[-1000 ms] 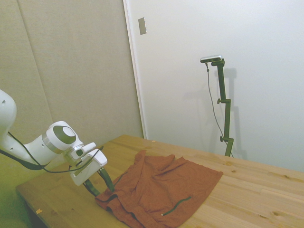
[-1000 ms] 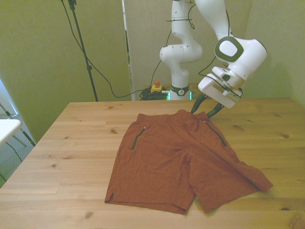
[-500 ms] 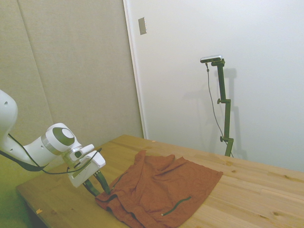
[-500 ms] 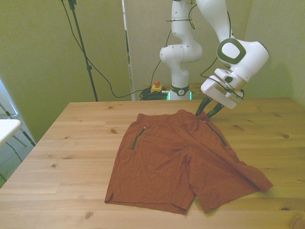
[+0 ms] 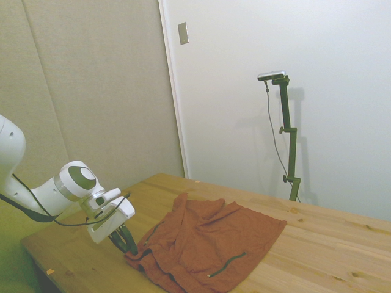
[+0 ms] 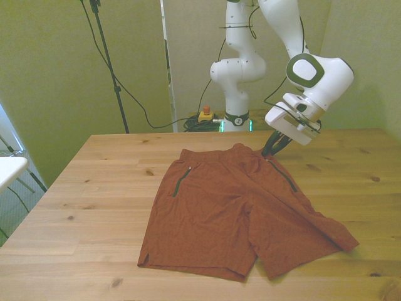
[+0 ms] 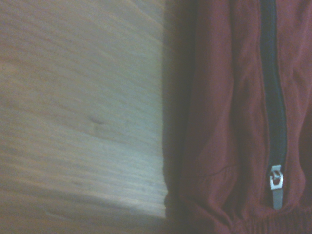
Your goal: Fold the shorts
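The rust-orange shorts (image 6: 232, 207) lie spread flat on the wooden table (image 6: 94, 188), waistband toward the far edge and both legs toward the near edge. Dark zipper lines run down each side pocket. My gripper (image 6: 270, 151) is down at the waistband corner on the front view's right, its dark fingers drawn together on the fabric edge. In the side view the shorts (image 5: 208, 244) look wrinkled, and the gripper (image 5: 129, 247) touches their near-left corner. The wrist view shows the shorts (image 7: 219, 122) with a dark zipper (image 7: 273, 97) and its metal pull beside bare wood.
The table's bare wood runs on below the shorts' hems. Bare wood lies on both sides of the garment. A white object (image 6: 7, 169) stands off the table at the front view's left. Cables and a red button (image 6: 205, 113) sit behind the far edge.
The gripper has come down and slid toward the front view's right onto the waistband corner, and its fingers have gone from spread to closed. The shorts have not shifted.
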You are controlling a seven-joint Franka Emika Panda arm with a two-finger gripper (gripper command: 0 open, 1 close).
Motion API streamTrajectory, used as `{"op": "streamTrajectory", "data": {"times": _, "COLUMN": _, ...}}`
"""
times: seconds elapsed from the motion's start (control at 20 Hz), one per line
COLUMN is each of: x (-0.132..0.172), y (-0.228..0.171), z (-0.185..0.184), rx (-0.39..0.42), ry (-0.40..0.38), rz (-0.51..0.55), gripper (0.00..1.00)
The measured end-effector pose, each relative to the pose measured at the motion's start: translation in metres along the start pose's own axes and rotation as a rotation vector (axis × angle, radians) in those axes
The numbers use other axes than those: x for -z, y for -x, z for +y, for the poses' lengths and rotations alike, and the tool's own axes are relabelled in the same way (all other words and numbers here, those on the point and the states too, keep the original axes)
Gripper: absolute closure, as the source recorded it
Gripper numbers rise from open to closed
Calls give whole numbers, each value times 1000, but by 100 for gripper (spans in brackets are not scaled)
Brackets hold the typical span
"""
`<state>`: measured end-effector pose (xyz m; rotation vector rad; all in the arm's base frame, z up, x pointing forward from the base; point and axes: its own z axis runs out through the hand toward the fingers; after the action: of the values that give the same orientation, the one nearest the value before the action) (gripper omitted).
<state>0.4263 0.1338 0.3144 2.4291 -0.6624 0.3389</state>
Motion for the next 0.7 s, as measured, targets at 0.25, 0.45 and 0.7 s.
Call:
{"op": "streamTrajectory", "data": {"times": 0.25, "x": 8, "y": -7, "z": 5, "rx": -36, "ry": -26, "rz": 0, "gripper": 100}}
{"op": "streamTrajectory", "data": {"times": 0.45, "x": 45, "y": -27, "z": 41, "rx": -154, "ry": -105, "rz": 0, "gripper": 100}}
{"op": "streamTrajectory", "data": {"times": 0.7, "x": 50, "y": -64, "z": 135, "rx": -335, "ry": -190, "rz": -20, "gripper": 100}}
